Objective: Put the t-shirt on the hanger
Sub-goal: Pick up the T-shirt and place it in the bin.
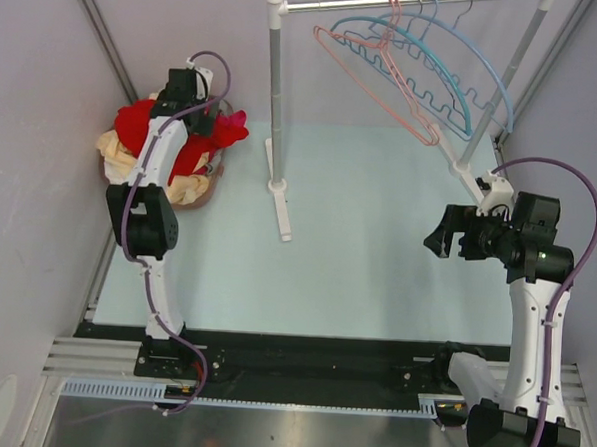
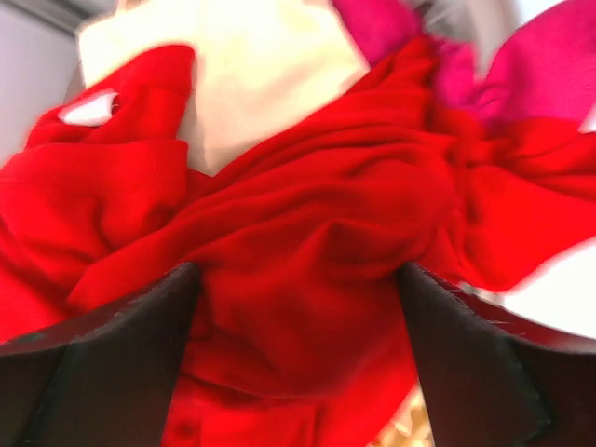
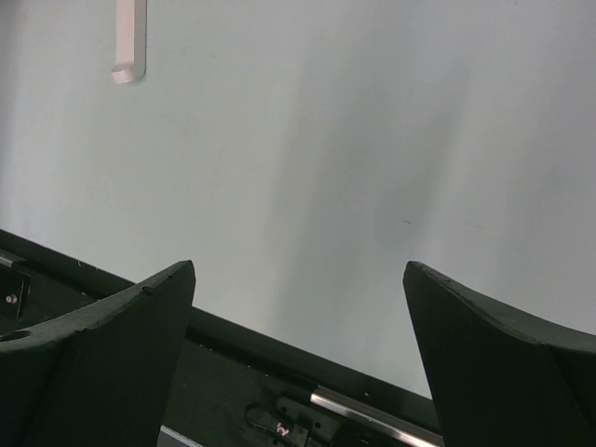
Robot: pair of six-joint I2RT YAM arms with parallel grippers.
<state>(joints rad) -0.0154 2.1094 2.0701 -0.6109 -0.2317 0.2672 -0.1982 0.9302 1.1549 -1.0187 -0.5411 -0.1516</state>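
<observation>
The left claw is shown with its jaws apart, and nothing is clamped in it. The gap between its dark fingers is filled by folds of the bright red cloth t-shirt, which is bunched directly under and ahead of the claw. Whether the pads are already pressed into the cloth cannot be told. Past the fingertips a pale yellow garment is seen, and off to the claw's far right a magenta-pink garment. Both are tangled with the red one in a single heap.

The right claw is likewise held open and empty. Only the bare pale blue-green table is seen beneath it, with the white foot of a stand far ahead.

The thin salmon-pink triangular hanger is hung by its hook on the metal clothes rail. It is above and beyond the right claw and well apart from the left one. A second hanger like it and blue wavy-barred hangers are hung alongside.

The task is judged to be at its very start, with no part of it completed. The t-shirt has not been gripped or drawn out of the heap, and the hanger has not been touched. The cloth is yet to be clamped, lifted free of the other two garments and spread. The hanger is yet to be taken or steadied and passed through the neck opening.
</observation>
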